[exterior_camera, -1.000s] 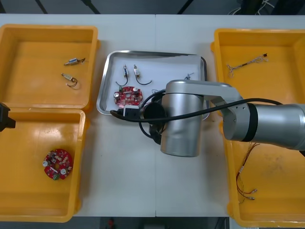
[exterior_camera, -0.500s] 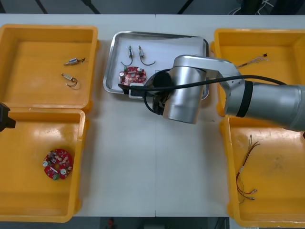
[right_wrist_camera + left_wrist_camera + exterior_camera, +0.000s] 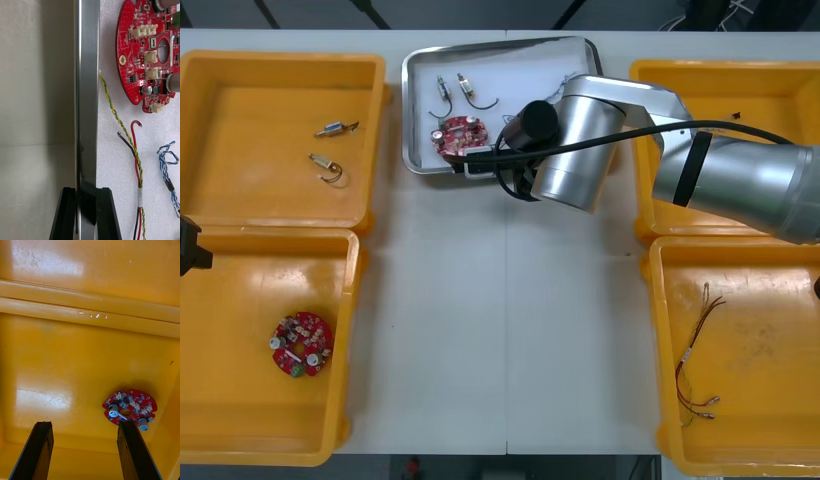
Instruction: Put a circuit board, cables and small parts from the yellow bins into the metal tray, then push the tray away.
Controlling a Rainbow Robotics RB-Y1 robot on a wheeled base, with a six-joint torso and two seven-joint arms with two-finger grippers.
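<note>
The metal tray (image 3: 412, 105) lies at the table's far middle. My right gripper (image 3: 469, 162) is at its near rim. In the right wrist view that gripper (image 3: 87, 212) is shut on the tray's rim (image 3: 87, 93), one finger on each side of it. Inside the tray are a round red circuit board (image 3: 458, 135), two small metal parts (image 3: 444, 88), a red and yellow cable (image 3: 125, 131) and a blue and white cable (image 3: 168, 170). My left gripper (image 3: 85, 453) hangs open above another circuit board (image 3: 129, 411) in the near left bin (image 3: 240, 400).
The far left yellow bin (image 3: 250, 180) holds two small metal parts (image 3: 330, 165). A red and yellow cable (image 3: 694, 360) lies in the near right bin (image 3: 770, 420). My right arm (image 3: 720, 180) crosses over the far right bin (image 3: 770, 85). Bare table lies between the near bins.
My right gripper has moved toward the table's far edge with the tray's rim in it, and the tray has slid away with it. The left arm has not moved.
</note>
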